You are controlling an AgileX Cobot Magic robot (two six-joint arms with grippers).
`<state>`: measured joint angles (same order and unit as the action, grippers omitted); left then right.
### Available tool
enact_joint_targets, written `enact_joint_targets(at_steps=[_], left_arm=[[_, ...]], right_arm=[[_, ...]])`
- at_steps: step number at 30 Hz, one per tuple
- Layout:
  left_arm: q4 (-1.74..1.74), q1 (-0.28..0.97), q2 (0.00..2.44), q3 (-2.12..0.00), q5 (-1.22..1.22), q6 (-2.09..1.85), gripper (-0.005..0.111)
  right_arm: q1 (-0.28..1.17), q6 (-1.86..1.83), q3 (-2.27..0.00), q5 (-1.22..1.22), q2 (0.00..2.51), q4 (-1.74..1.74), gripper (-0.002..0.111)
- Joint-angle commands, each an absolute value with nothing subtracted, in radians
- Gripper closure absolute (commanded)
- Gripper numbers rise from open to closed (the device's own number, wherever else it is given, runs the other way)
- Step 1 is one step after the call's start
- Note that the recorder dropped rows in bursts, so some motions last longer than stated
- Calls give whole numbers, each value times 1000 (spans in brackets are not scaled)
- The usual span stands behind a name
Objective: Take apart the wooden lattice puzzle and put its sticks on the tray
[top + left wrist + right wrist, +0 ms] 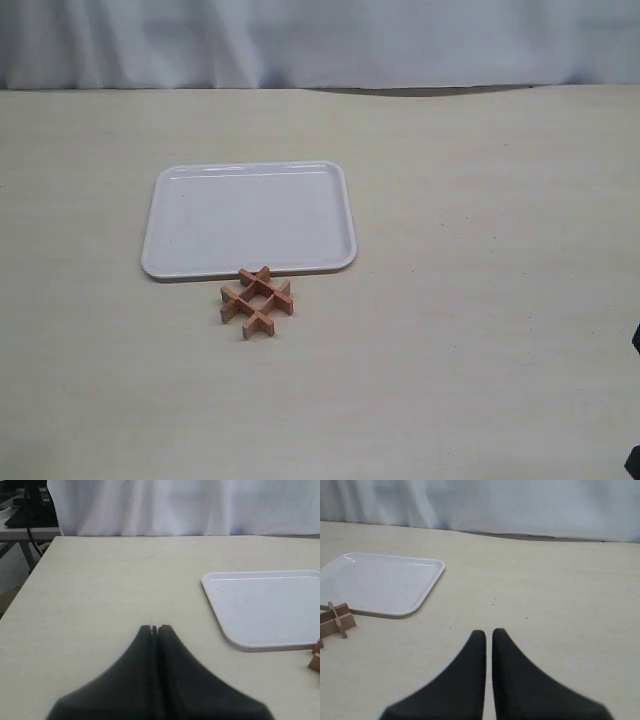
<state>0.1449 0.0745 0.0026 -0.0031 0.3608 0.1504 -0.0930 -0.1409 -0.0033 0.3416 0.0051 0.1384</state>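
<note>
A pale beige tabletop point(480, 300) with faint speckling is seen filling most of every view. Along the tabletop's far edge a white curtain point(320, 40) is hung in soft vertical folds, and a thin dark shadow strip point(430, 91) is left between its hem and the tabletop. Beyond one far corner of the tabletop, a grey side table point(20, 533) is glimpsed, with a dark object point(30, 515) on it and a black cable point(32, 540) hanging alongside. The tabletop is lit softly and evenly.

A plain white tray point(250, 215) and a reddish-brown puzzle point(258, 301) are seen ahead of the black left gripper point(154, 628) and black right gripper point(488, 632). The table point(480, 300) is coloured pale beige.
</note>
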Motion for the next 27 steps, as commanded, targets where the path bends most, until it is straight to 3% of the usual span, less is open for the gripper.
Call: enact_joint_targets(at_steps=[1, 24, 27], left_arm=[[145, 82, 0, 0, 355, 150, 107], [145, 82, 0, 0, 355, 150, 107], [145, 82, 0, 0, 355, 150, 107]], right_arm=[[-93, -144, 0, 343, 0, 141, 104], [-93, -137, 0, -202, 0, 145, 104], [-93, 45, 0, -350, 0, 148, 104]])
